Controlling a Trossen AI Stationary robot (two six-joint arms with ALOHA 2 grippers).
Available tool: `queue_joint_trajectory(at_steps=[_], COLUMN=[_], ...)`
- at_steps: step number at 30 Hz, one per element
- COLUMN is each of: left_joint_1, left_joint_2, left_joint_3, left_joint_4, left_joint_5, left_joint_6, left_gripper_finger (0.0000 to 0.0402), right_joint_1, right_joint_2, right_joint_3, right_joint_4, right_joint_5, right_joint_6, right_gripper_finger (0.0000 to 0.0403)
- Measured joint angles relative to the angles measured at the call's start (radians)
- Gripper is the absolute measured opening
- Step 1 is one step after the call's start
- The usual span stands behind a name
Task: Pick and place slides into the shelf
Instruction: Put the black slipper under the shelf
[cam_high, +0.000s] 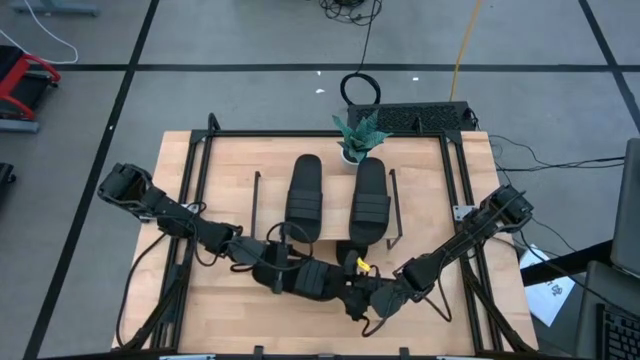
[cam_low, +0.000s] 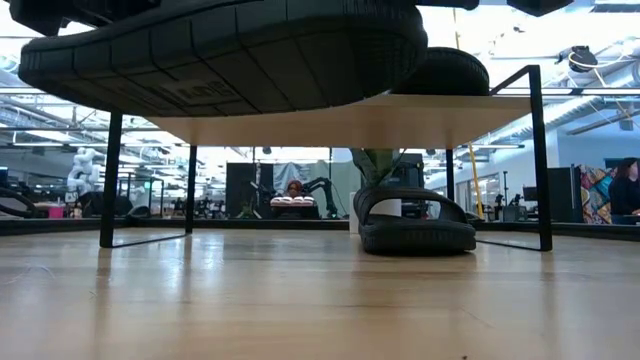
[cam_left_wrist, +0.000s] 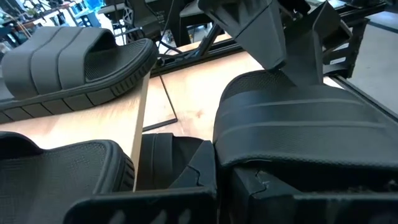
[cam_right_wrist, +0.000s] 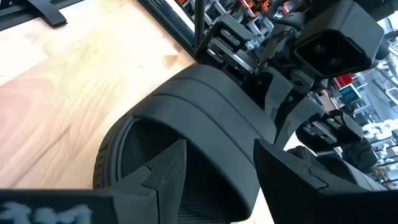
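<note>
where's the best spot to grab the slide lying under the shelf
Take the slide under the shelf by its arched strap, one claw finger through the opening beneath it. Come in low from the table's front edge: the shelf board close overhead blocks a top-down reach.

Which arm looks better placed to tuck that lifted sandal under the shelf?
Left, probably: the free space under the shelf lies on its side, and the left gripper meets the lifted slide, though the right gripper has its strap between its open fingers.

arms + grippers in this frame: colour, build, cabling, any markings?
Both arms are matte black, made of chunky jointed segments. The left gripper and right gripper have angular black fingers. A yellow tag sits near the right wrist. Black cables loop beside both arms.
</note>
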Motion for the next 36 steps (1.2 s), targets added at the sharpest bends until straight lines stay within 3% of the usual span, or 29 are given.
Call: queue_joint_trajectory(at_steps=[20, 30, 36], left_joint_1=[-0.05, -0.039, -0.019], left_joint_2=[-0.003, -0.003, 0.005], left_joint_3=[0.0, 0.061, 0.064], left_joint_4=[0.046, 0.003, 0.01], left_joint_5=[-0.036, 0.003, 0.041], left_joint_6=[0.06, 0.056, 0.016], left_gripper_finger=[0.0, 0.0, 0.0], right_joint_1=[0.01, -0.011, -0.012], right_joint_2=[0.0, 0.0, 0.024], right_joint_3=[-0.001, -0.001, -0.004], right_joint_4=[-0.028, -0.005, 0.103], right_joint_5=[-0.026, -0.026, -0.026], right_joint_6=[-0.027, -0.034, -0.117], right_gripper_finger=[0.0178, 0.0178, 0.0178])
